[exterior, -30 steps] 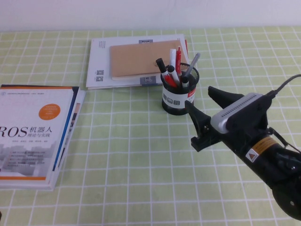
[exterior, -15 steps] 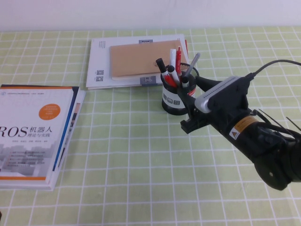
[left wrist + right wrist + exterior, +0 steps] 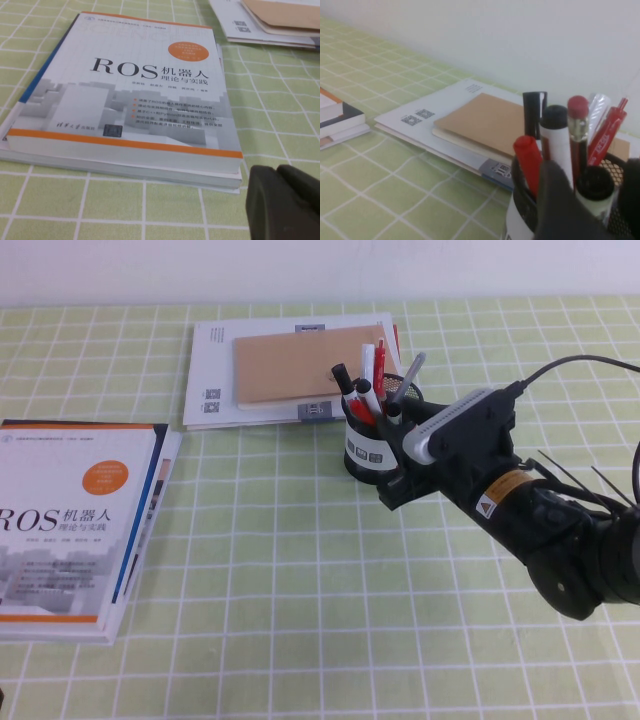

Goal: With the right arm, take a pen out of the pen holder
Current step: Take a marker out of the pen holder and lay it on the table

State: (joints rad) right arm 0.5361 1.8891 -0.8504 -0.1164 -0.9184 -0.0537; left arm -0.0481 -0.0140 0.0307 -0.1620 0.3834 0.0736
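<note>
The right arm (image 3: 560,540) reaches in from the robot's right side, stretched forward and leftward toward the middle of the scene, with its wrist angled slightly down. The right gripper (image 3: 403,452) sits at the arm's far end, held low, its two dark fingers (image 3: 560,200) standing apart. The left gripper (image 3: 285,205) hangs low at the robot's near left, only partly in sight.

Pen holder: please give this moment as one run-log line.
stage: grasp | right gripper: at pen holder, jaws open around black-capped pen | left gripper: parked beside book
</note>
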